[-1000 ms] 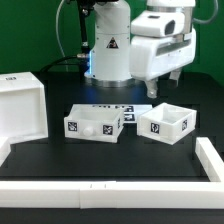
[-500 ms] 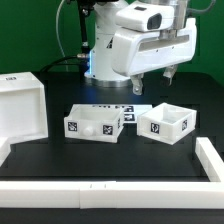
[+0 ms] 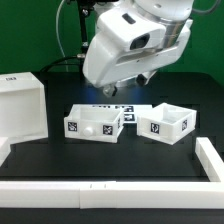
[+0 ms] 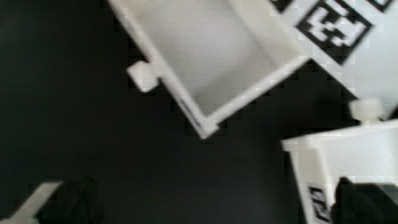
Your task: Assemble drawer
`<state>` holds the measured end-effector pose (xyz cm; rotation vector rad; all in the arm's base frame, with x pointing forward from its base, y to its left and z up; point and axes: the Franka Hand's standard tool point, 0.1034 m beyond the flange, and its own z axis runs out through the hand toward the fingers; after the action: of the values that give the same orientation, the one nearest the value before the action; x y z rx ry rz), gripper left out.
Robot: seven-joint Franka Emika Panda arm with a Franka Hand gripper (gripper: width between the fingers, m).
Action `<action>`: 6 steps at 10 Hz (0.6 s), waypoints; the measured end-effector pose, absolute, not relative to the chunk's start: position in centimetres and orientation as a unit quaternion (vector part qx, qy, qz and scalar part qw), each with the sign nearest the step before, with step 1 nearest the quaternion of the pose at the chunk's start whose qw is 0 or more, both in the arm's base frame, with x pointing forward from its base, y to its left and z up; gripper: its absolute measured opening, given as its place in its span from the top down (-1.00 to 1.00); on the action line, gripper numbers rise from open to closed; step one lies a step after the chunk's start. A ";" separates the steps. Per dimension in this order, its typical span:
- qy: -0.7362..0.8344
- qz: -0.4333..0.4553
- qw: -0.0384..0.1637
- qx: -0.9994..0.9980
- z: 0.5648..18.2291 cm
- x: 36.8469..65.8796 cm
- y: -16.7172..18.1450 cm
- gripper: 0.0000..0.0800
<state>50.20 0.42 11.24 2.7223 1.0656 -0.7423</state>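
Observation:
The drawer's large white cube case (image 3: 22, 105) stands at the exterior view's left. Two small white trays with square tags lie in the middle: one with a front knob (image 3: 97, 122) and one to its right (image 3: 167, 122). My gripper (image 3: 130, 83) hangs tilted above and behind the trays, touching nothing. In the wrist view the knobbed tray (image 4: 222, 50) and a corner of the other tray (image 4: 347, 160) lie below. My gripper (image 4: 217, 205) is open, its dark fingers (image 4: 71, 200) far apart with black table and the edge of a tray between them.
The marker board (image 3: 118, 107) lies flat behind the trays; one of its tags shows in the wrist view (image 4: 338, 20). Low white border rails run along the front (image 3: 100, 190) and the right side (image 3: 210, 155). The robot base (image 3: 105, 55) stands at the back.
The wrist has swung from upright at the exterior view's right to tilted over toward the left, above the trays. The trays and case have not moved.

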 end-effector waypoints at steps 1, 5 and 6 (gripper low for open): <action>0.338 -0.309 0.055 0.887 11.1 49.4 0.0 -0.62; 0.343 -0.326 0.057 0.879 10.6 50.3 0.3 -0.62; 0.348 -0.336 0.077 0.872 10.5 50.9 -2.0 -0.62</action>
<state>50.94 -1.99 10.51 2.6131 1.0417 -1.0061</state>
